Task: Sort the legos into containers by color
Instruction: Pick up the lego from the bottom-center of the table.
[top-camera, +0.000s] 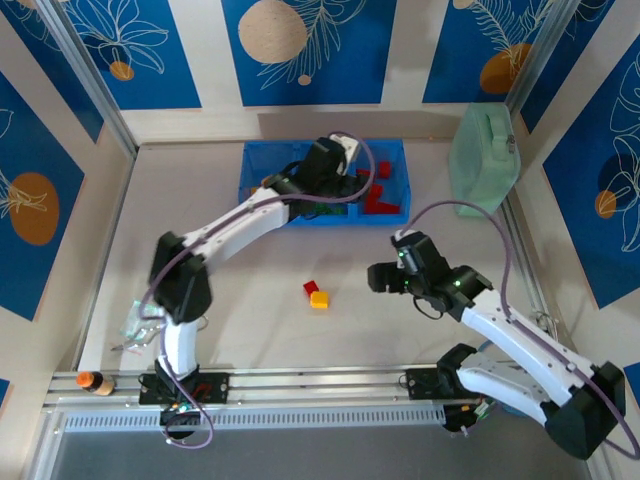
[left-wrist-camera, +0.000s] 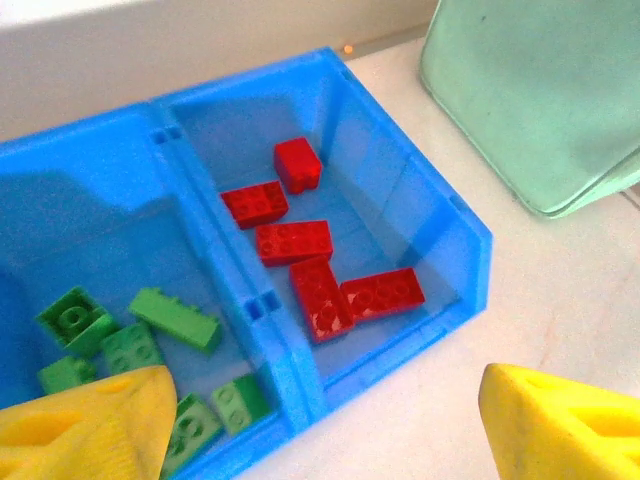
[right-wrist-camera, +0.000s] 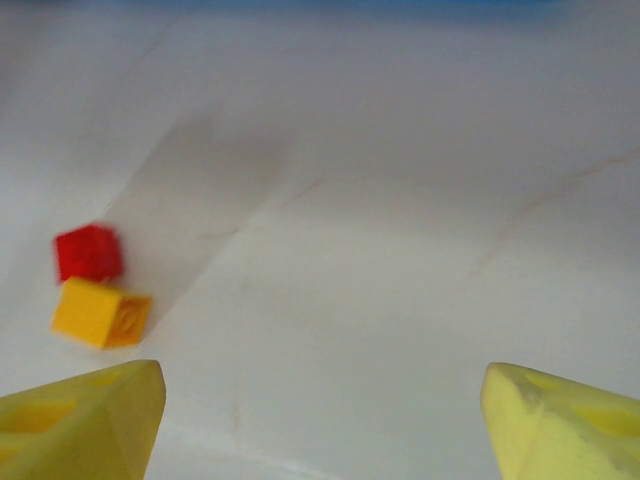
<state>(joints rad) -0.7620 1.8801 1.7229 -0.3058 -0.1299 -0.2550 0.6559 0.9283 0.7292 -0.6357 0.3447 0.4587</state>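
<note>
Top external view: left gripper (left-wrist-camera: 325, 385) above translucent blue plastic tray (left-wrist-camera: 470, 250), right gripper (right-wrist-camera: 322, 372) low over pale table (top-camera: 240, 300). Left wrist view: jaws spread wide, nothing between; red studded plastic bricks (left-wrist-camera: 292, 242) in right-hand compartment, green bricks (left-wrist-camera: 175, 318) in the next one. Right wrist view: jaws wide apart, empty; small red brick (right-wrist-camera: 88, 252) just beside yellow-orange brick (right-wrist-camera: 100, 312) on tabletop, ahead and left.

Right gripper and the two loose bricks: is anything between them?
No. In the top view, bare table separates the right gripper from the red brick and yellow brick.
</note>
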